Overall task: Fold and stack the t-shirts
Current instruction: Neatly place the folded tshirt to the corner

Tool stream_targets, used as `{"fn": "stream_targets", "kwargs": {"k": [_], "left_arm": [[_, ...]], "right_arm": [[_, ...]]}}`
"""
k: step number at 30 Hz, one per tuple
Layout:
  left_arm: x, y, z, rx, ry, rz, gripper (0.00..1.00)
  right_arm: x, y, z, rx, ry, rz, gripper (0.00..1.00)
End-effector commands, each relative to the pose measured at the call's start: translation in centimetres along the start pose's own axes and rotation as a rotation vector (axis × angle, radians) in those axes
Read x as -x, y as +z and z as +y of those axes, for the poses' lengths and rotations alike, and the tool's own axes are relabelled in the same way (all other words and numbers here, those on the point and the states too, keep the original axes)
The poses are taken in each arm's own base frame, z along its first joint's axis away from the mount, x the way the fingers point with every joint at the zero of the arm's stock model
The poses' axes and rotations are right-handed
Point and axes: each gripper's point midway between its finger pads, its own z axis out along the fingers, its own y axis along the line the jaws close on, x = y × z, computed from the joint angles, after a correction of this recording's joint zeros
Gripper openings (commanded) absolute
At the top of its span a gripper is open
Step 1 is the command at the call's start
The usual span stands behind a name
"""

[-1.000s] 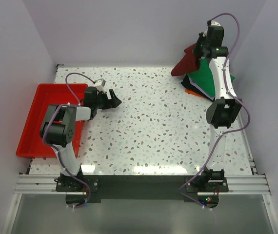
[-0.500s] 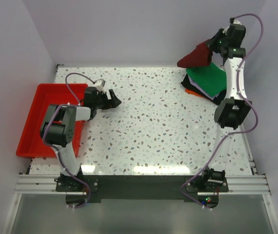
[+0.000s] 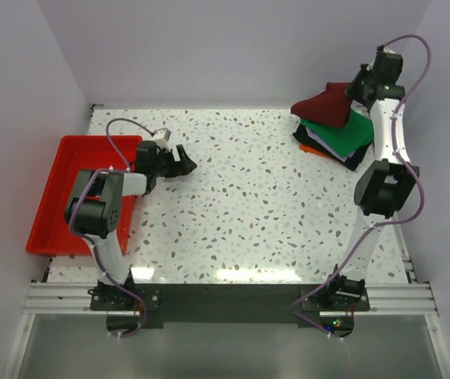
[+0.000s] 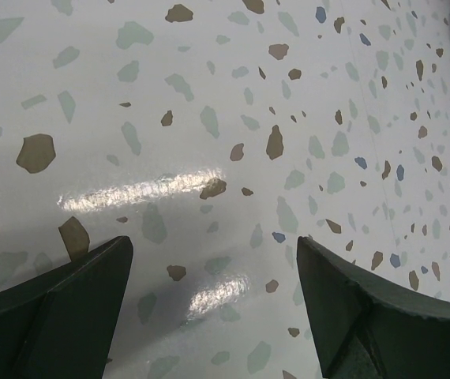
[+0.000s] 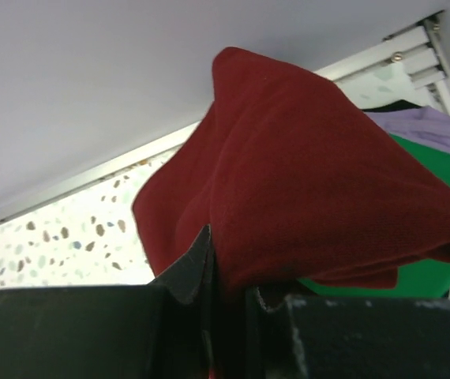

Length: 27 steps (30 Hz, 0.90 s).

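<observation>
The dark maroon t-shirt (image 3: 326,106), folded into a bundle, hangs from my right gripper (image 3: 357,91) at the far right corner, over the stack. My right gripper (image 5: 229,272) is shut on its edge, and the maroon cloth (image 5: 312,181) fills the right wrist view. Under it lies the stack of folded shirts: bright green (image 3: 350,134) on top, with black (image 3: 353,160) and orange (image 3: 310,148) edges below. Green (image 5: 414,272) and lavender (image 5: 434,126) show in the right wrist view. My left gripper (image 3: 184,162) rests open and empty over the bare table (image 4: 217,300) at the left.
A red plastic tray (image 3: 59,178) sits at the table's left edge, beside the left arm. White walls close in the back and both sides. The speckled table top (image 3: 264,197) lies between the arms.
My right gripper has carried the maroon shirt right at about the same height, farther over the green shirt on the stack. The left arm has not moved.
</observation>
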Motion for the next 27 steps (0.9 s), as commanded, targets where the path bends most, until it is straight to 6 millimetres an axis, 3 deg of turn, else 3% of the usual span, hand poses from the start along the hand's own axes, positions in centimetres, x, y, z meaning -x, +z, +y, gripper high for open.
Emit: {"fn": "stream_targets", "kwargs": {"k": [1, 12, 13, 14, 16, 17, 18, 23, 27], "left_arm": [[1.1, -0.4, -0.6, -0.034, -0.002, -0.038, 0.89], [1.8, -1.4, -1.5, -0.048, 0.011, -0.063, 0.89], [1.8, -1.6, -1.4, -0.042, 0.012, -0.065, 0.89], [2.4, -2.0, -1.6, -0.028, 0.024, -0.083, 0.89], [2.8, -2.6, -1.7, -0.010, 0.040, -0.101, 0.89], [3.0, -2.8, -1.9, -0.001, 0.048, -0.104, 0.89], [3.8, -3.3, -2.5, 0.010, 0.071, -0.132, 0.89], [5.0, -5.1, -4.3, 0.050, 0.125, -0.169, 0.89], [7.3, -8.3, -6.4, 0.040, 0.147, -0.266, 0.89]], "right_arm": [[3.2, -4.2, -1.3, -0.117, -0.080, -0.090, 0.00], [1.8, -4.5, -6.8, -0.395, -0.149, -0.053, 0.02], [1.5, -4.5, -7.3, -0.417, -0.150, -0.047, 0.13], [1.5, -4.6, -7.4, -0.429, -0.152, -0.047, 0.46], [1.0, -4.9, -8.3, -0.470, -0.151, -0.052, 0.73], [1.6, -5.9, -8.0, -0.465, -0.148, -0.074, 0.92], [1.0, -5.8, -8.1, -0.464, -0.149, -0.073, 0.99], [1.0, -8.2, -7.9, -0.457, -0.139, -0.101, 0.99], [0.2, -11.6, -6.3, -0.374, -0.093, -0.148, 0.99]]}}
